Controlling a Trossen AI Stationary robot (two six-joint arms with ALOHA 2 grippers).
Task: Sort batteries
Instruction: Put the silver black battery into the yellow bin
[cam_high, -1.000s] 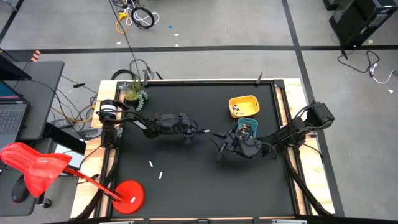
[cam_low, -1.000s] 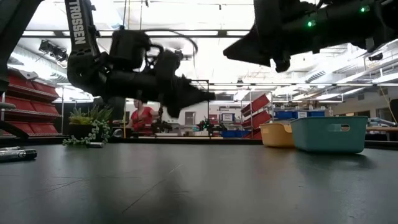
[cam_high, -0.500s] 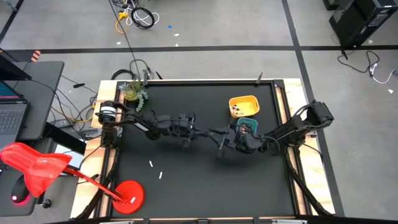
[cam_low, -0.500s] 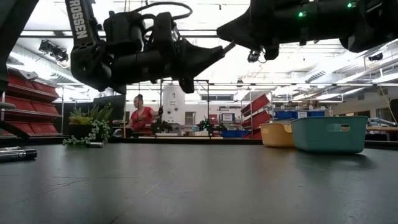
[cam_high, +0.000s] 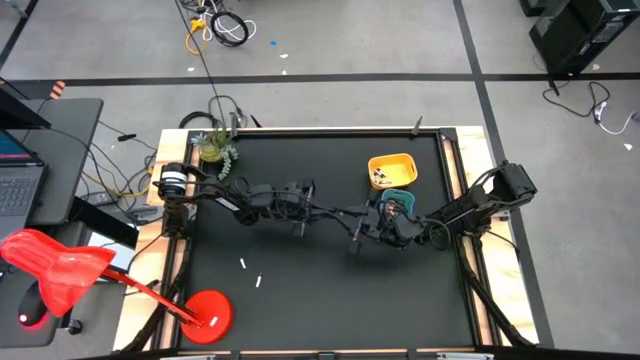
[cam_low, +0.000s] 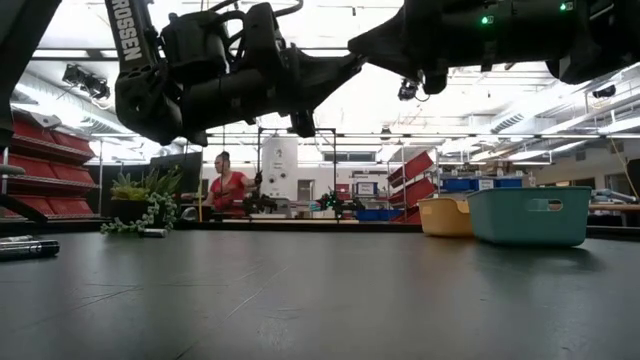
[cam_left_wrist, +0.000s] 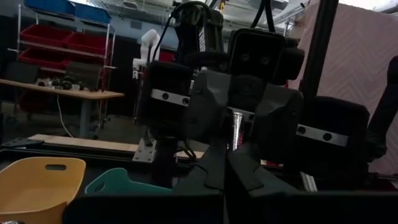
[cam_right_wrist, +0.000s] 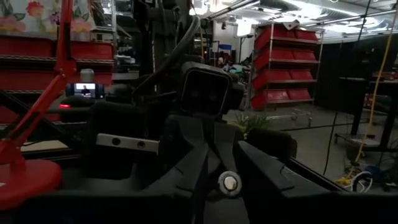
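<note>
Mid-air handoff: left gripper (cam_high: 345, 212) and right gripper (cam_high: 357, 219) both pinch one battery (cam_left_wrist: 236, 127); early release drops it.

A matt black worktop (cam_high: 300, 300) is being shown, edged in pale wood; glossy plastic is being seen in the yellow tray (cam_high: 392, 170) and teal tray (cam_low: 527, 216).

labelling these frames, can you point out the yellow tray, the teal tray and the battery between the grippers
yellow tray (cam_high: 403, 161), high view, its bare rim
teal tray (cam_low: 527, 217), low view, its front wall
battery (cam_right_wrist: 229, 182), right wrist view, its round end
</note>
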